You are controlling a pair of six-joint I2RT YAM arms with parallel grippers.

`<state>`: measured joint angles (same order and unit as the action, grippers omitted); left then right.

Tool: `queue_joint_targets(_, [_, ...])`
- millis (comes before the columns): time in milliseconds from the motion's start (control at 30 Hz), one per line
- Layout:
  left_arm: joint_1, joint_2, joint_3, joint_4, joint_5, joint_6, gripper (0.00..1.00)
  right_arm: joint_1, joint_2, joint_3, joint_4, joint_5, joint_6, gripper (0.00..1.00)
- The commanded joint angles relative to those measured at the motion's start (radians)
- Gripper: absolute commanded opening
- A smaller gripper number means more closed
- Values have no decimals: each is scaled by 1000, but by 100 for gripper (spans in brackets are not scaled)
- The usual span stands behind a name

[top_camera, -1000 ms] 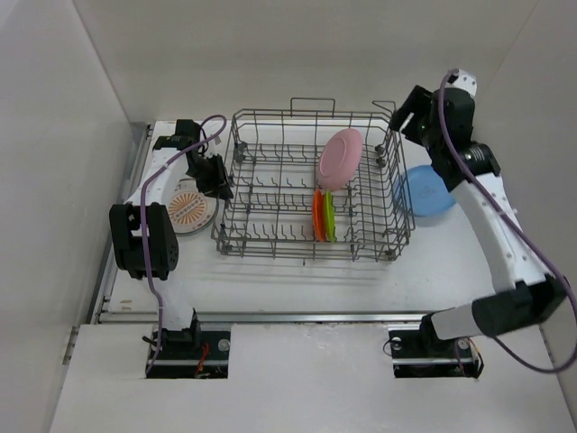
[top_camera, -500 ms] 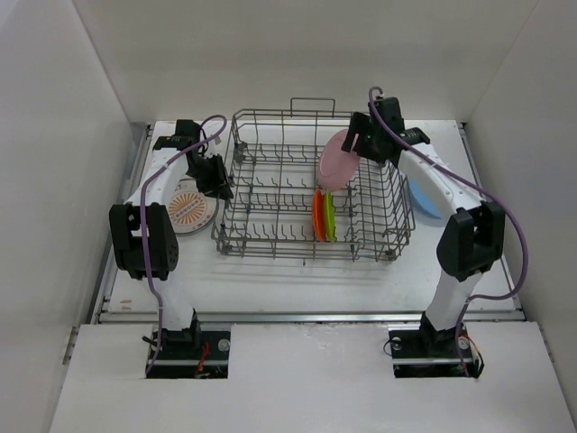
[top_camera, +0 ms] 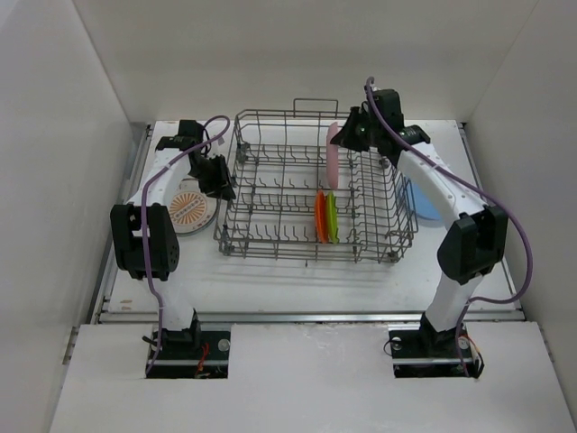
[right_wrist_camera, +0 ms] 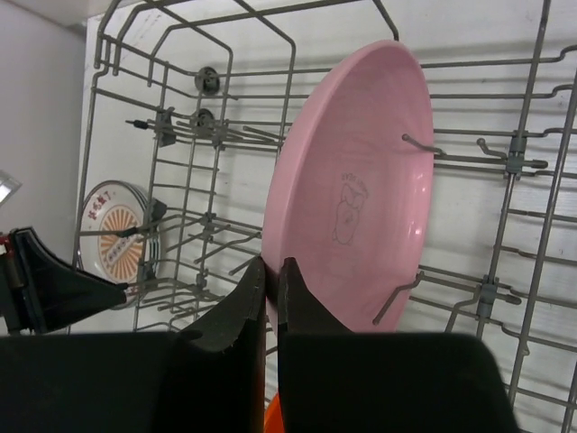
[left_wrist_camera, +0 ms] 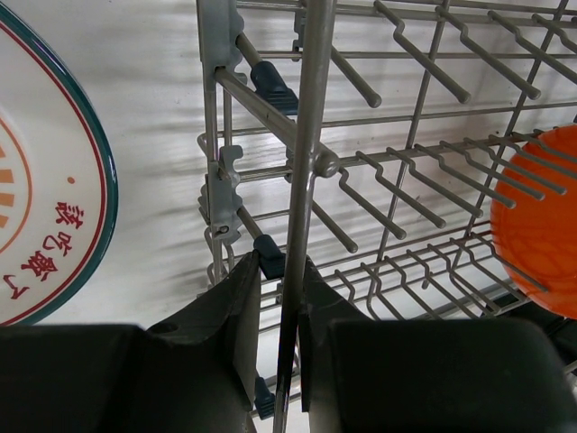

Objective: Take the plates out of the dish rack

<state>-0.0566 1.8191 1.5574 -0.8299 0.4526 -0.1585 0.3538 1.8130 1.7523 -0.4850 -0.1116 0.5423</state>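
Far across the rack (top_camera: pixel 270 115), the right gripper (right_wrist_camera: pixel 271 271), just closed, pinches the pink plate (right_wrist_camera: pixel 356 207) rim; lifting likely follows. The left gripper (left_wrist_camera: pixel 279 271) clamps a rack wire.

The overhead camera looks steeply down from the near side, with the whole dish rack (top_camera: pixel 311 255) mid-frame. Both wrist cameras sit close among its wires: the left at a side wall, the right facing the pink plate (right_wrist_camera: pixel 361 216). All three catch the sunburst plate (top_camera: pixel 189 209).
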Motion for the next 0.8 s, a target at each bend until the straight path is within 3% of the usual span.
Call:
queue_joint_targets(0, [0,-69,-11,-21,75,-30,0,-32,-72,62,35,3,-50,0])
queue_joint_targets(233, [0,-69,-2,-21,75,-30,0,-32,-217,191,103,-56,-51,0])
queue_joint_targets(400, [0,-60,-2,-31,66,-30,0,-32,-326,217,112,79,-61,0])
queue_joint_targets(500, [0,-60,7,-31,57,-21,0,-56,-412,188,83,255,-73,0])
queue_joint_targets(667, [0,-50,27,-40,47,-21,0,-100,-417,243,-169,690,-208,0])
queue_joint_targets(767, [0,-40,38,-40,58,-12,0,-147,-385,188,-248,773,-231,0])
